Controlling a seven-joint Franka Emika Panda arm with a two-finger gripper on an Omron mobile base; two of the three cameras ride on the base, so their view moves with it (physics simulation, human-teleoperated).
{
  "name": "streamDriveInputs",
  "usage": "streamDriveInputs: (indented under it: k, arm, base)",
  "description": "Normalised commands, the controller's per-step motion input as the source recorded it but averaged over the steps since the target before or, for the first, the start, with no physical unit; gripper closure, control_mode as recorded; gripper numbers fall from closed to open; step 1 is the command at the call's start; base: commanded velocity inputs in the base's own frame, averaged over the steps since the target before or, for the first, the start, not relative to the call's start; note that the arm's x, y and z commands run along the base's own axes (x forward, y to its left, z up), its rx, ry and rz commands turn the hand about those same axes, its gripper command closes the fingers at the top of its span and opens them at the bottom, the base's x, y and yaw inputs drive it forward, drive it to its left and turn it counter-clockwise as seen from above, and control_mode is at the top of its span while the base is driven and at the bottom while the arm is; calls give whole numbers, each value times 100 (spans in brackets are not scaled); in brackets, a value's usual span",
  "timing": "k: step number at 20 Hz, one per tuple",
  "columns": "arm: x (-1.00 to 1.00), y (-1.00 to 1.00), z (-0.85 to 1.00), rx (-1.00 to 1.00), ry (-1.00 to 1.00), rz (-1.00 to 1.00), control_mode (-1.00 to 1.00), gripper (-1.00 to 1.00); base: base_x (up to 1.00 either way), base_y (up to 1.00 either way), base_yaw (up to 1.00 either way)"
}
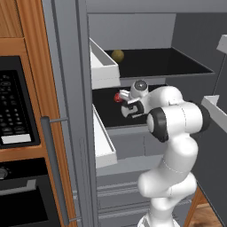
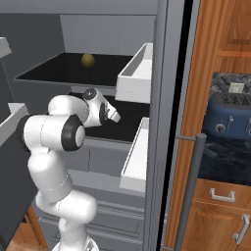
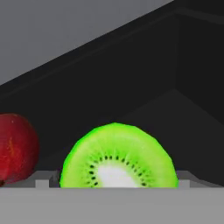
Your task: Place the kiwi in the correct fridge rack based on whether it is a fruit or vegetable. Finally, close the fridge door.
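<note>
- One kiwi (image 3: pixel 118 157), cut face bright green with a white core and a ring of dark seeds, sits low on the fridge rack (image 1: pixel 108 111), right in front of the hand (image 1: pixel 131 108).
- Whether the hand's fingers are apart or closed on the kiwi I cannot tell.
- One red ball (image 3: pixel 15 148) lies just left of the kiwi on the same rack, near it but apart.
- One yellow-brown ball (image 1: pixel 117 55) rests far back on the upper shelf (image 1: pixel 164 62).
- Two black shelves in all.
- One blue toaster (image 2: pixel 230 115) stands off to the right.
</note>
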Motion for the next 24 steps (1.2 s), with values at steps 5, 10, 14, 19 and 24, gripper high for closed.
streamDriveInputs:
  k: [5,10,14,19,24]
  arm:
    - [-86,0,7,0,-11,-1,-100,-100]
    - [-100,0,42,2,-8,0,-100,-100]
    - [-100,0,47,10,2,0,-100,-100]
    - [-100,0,48,11,10,0,-100,-100]
    - [-100,0,42,7,10,-1,-100,-100]
  base:
    - [0,0,0]
    - [0,0,0]
    - [0,0,0]
    - [0,0,0]
    - [0,0,0]
